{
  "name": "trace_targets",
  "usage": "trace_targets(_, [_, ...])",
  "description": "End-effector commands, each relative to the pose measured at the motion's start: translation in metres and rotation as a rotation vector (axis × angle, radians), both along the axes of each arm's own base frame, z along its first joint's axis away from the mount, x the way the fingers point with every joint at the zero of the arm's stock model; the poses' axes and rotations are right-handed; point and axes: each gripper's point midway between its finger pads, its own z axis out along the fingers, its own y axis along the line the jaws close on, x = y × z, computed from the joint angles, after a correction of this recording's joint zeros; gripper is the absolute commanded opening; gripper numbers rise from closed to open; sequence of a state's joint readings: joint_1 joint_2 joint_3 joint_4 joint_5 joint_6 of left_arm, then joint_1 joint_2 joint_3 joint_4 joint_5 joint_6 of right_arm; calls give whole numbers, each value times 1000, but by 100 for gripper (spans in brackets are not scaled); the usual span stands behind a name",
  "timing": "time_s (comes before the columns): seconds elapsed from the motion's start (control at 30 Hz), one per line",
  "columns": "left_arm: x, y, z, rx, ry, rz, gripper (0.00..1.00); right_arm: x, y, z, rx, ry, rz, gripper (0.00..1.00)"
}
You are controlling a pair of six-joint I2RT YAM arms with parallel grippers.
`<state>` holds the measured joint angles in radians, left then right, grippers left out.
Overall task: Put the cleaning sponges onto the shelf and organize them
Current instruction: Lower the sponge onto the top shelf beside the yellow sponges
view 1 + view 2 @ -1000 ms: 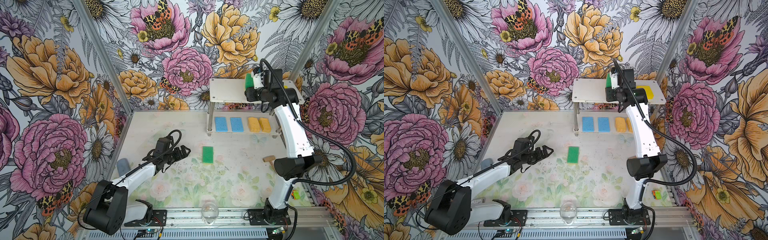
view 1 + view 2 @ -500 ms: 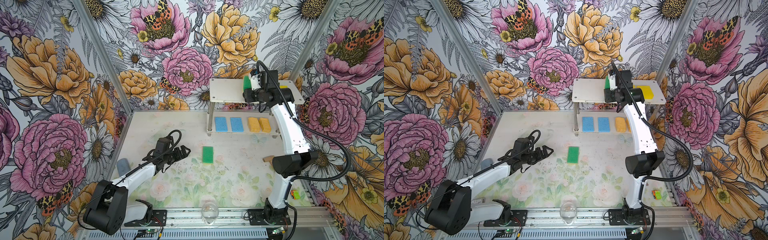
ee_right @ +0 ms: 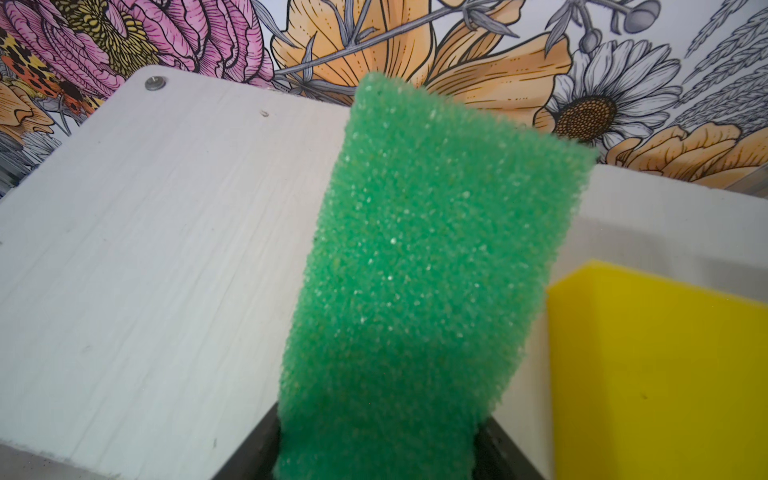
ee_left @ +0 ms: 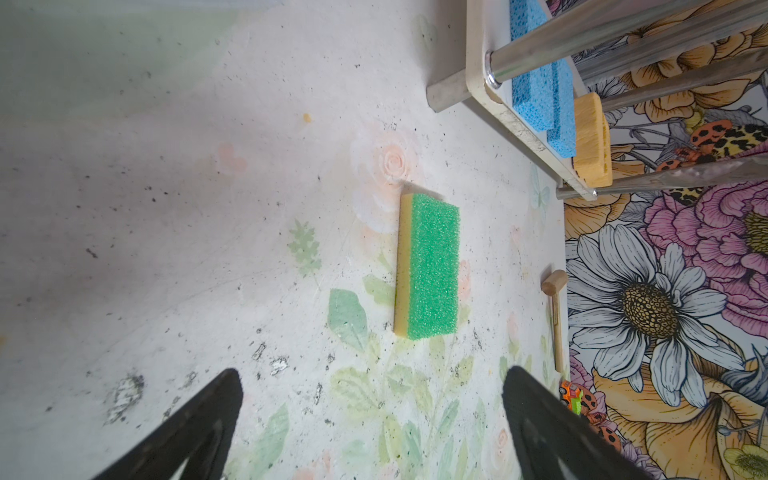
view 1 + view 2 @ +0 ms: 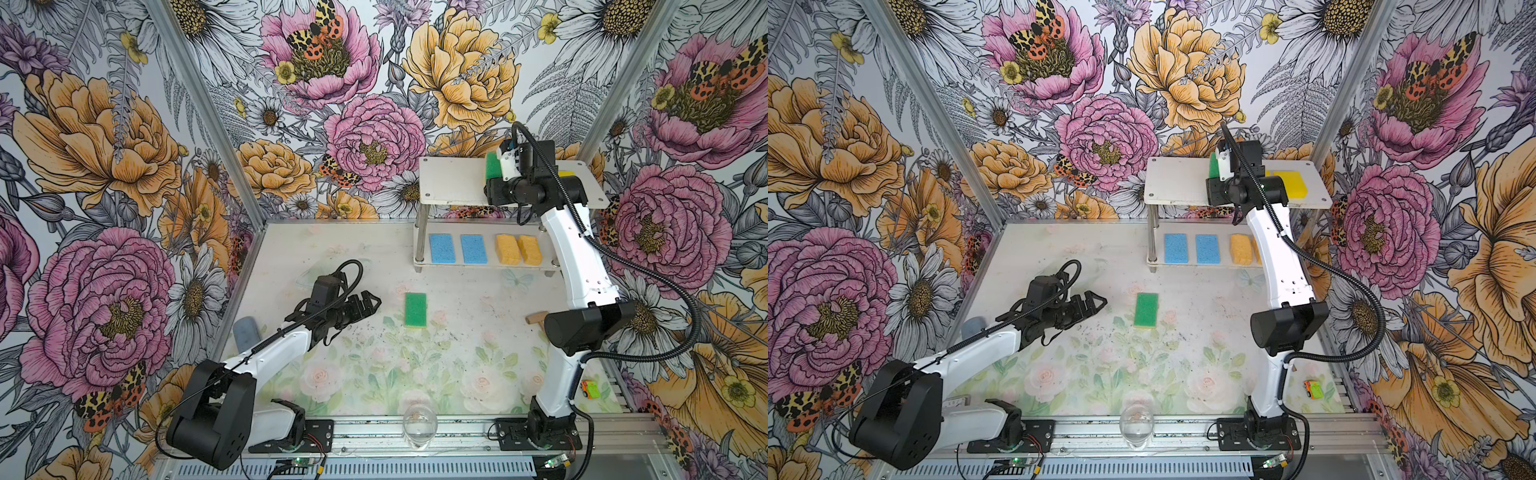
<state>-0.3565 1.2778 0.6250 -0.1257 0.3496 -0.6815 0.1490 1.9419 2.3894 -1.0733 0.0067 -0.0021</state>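
Step in hand: set-down of a green sponge on the shelf (image 5: 453, 183); right gripper (image 3: 376, 453) has the held green sponge (image 3: 432, 257) poking out ahead of it over the white top board (image 3: 166, 232), just beside the yellow sponge (image 3: 656, 365); board is bare on the other side.

Lower board (image 5: 484, 266) looks done; two blue sponges (image 5: 443, 248) side by side, then two orange sponges (image 5: 508, 249) touching, all flat. Loose green sponge (image 5: 415, 309) lies flat on the table (image 5: 478, 332), green face up, well apart from the shelf; so at least that one's left to fetch.

Right gripper: jaws hug the sponge's near end on both sides, a bit over half open; pinching it afaict. Sponge looks tilted, far end up off the board; can't tell if the underside touches wood.

Next move, imo: level it; lower till it sits flat, parallel to the yellow one w/ a small gap; then let go and back straight out so the foam doesn't drag; leave room on the bare side for its twin.

Left gripper (image 4: 372, 374): spread wide, empty, touching nothing; hangs low over the table near the loose green sponge, aimed at it. Prob the next pickup; would need to close across the short side.
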Motion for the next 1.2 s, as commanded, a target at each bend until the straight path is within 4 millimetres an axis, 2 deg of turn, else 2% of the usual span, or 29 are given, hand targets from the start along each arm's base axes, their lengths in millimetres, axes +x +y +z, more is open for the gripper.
trace_targets(0.0, [4,2,-1,-4,-3,8,99,5,-6,1,-26,-10,-14,64])
trace_targets(0.3, [7,-1,-3,-2,5,2,99,6,-10,0,-46,-11,-21,69])
trace_targets(0.83, [6,0,-5,-1,7,4,99,7,-9,-2,-51,-8,6,70])
trace_targets(1.17, [5,1,-5,0,6,6,99,7,-10,-1,-53,-11,0,75])
